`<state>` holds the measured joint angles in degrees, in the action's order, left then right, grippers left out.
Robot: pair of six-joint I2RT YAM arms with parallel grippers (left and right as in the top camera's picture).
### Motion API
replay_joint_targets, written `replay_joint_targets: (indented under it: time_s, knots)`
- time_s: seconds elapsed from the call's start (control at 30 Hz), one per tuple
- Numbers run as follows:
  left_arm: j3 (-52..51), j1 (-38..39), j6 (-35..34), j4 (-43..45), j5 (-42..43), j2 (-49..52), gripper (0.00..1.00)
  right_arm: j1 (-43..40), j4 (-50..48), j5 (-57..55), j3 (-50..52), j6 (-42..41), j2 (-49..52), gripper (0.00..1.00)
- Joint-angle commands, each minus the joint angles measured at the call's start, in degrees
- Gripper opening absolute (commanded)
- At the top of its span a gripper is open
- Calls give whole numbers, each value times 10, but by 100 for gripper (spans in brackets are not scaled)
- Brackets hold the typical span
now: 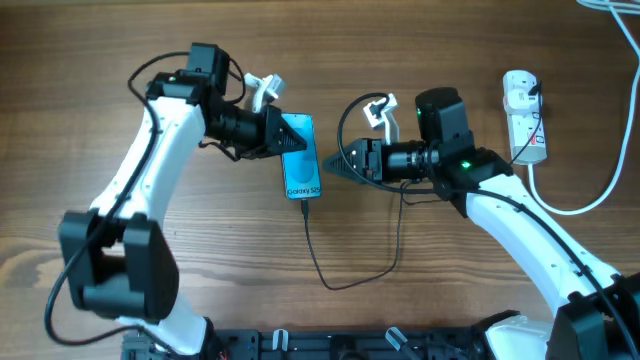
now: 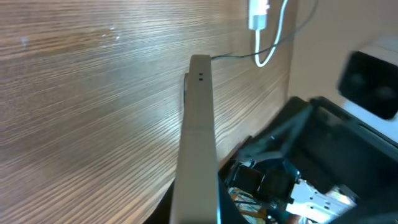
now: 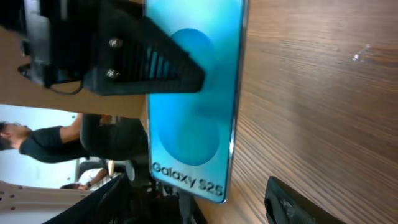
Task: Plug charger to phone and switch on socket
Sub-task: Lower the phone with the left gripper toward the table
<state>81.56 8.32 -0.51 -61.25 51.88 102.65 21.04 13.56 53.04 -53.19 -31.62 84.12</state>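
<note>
A: Nearest the fingers first. Held by anything?

B: Yes. Clamped in the left gripper (image 1: 292, 136): the phone (image 1: 303, 172), with one black finger (image 3: 143, 62) flat across the top of the turquoise screen. Cannot see the finger behind it.

A: Flat or lifted?

B: Lifted. Shows only a thin edge in the left wrist view.

A: And just past those fingers?

B: Meets the right gripper (image 1: 330, 166), tip just beside the phone's long edge. Looks spread and grips nothing: one finger (image 3: 289, 199) clear at lower right, the other only a dark blur cut off by the frame.

A: Plugged in?

B: Seems so. Look at the charger (image 1: 330, 285): touches the phone's end below the "Galaxy S25" lettering, then loops away over the table (image 1: 60, 100) and gets lost behind the right gripper. Cannot make out the plug itself, dark and cropped.

A: Farthest out?

B: The socket (image 1: 522, 110), well beyond the right fingers, with a white lead (image 1: 600, 190) trailing off the picture. Too small to tell whether switched on.
</note>
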Motion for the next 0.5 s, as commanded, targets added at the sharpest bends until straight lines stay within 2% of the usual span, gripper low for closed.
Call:
replay_joint_targets:
  time_s: [0.0, 0.23, 0.47]
  knots:
    - [-3, 5, 0, 4, -2, 32, 4, -3, 16, -38, -7, 16, 3, 71]
    - [-3, 6, -27, 21, -49, 70, 4, -3, 43, -65, -7, 17, 3, 71]
    - [-3, 6, -32, 46, -50, 114, 4, -3, 63, -83, -7, 17, 3, 71]
